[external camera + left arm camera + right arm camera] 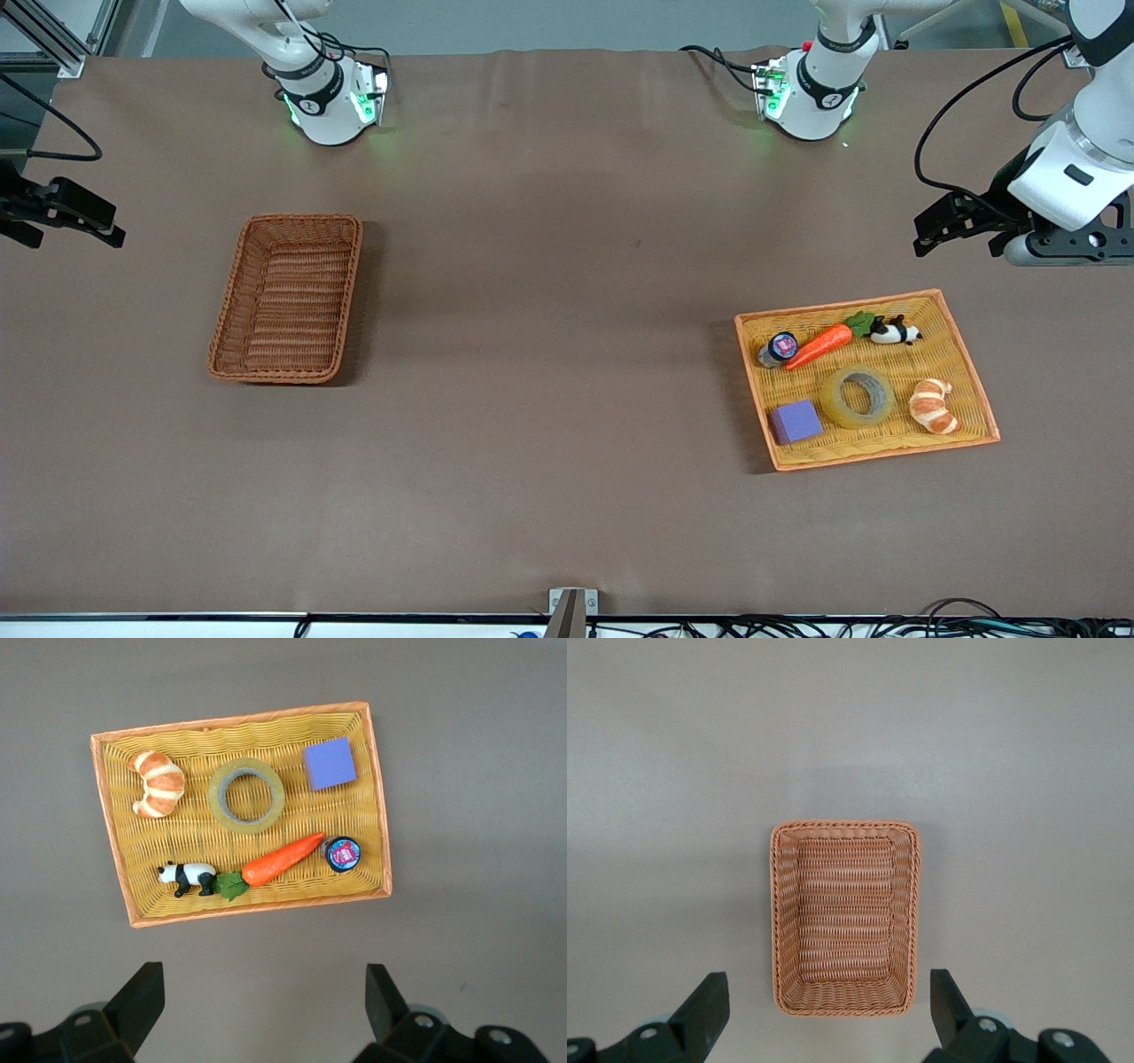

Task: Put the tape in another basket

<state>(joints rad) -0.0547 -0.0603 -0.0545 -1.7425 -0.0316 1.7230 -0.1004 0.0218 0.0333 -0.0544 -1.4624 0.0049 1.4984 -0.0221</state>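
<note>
Brown table. We saw the tape lying flat in the yellow tray, between cube and croissant: untouched. Brown basket sat empty, well apart. Left gripper hovered beside the tray, right gripper beside the basket, jaws spread on both. Everything was left to do.

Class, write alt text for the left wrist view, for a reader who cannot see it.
A flat yellow tray with an orange rim lies on the brown table, holding the tape between a croissant and a purple cube, with a toy panda, carrot and small round tin alongside. The left end effector hangs open above the table beside the tray.
</note>
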